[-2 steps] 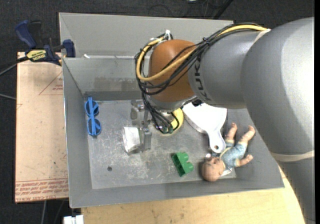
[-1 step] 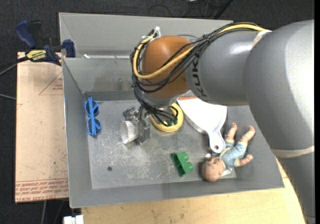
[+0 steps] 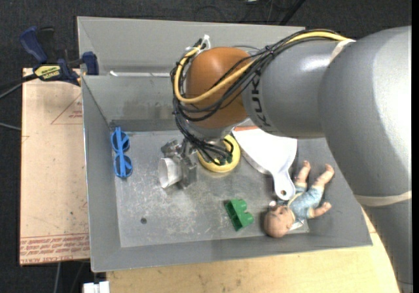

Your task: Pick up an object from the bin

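End effector (image 3: 175, 169) hangs low over bin floor (image 3: 170, 220) beside yellow ring (image 3: 222, 166); cannot tell its spread.

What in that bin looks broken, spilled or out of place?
Nothing stands out as damaged or spilled. The things simply lie loose: blue sunglasses by the left wall, a doll sprawled at the lower right beside a white paddle, a green block in front. The gripper sits low near the middle, next to a yellow ring.

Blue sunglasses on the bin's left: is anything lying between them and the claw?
Nothing visible does. Only bare bin floor separates the claw from the blue sunglasses; the yellow ring lies on the claw's other side.
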Controlling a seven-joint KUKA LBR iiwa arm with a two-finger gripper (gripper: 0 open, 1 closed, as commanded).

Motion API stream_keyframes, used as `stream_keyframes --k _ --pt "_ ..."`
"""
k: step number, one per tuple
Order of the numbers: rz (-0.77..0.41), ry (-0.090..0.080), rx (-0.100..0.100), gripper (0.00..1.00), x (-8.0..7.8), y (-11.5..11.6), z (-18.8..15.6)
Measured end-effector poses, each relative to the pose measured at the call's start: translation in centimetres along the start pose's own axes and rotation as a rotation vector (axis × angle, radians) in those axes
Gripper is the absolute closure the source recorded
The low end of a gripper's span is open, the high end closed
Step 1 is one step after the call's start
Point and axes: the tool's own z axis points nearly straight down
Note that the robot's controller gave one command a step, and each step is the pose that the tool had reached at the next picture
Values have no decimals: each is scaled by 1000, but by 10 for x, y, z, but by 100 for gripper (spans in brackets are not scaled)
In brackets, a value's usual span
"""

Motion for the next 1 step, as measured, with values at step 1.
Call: stream_keyframes --k 1 --pt "-42 -13 2 100 14 8 -184"
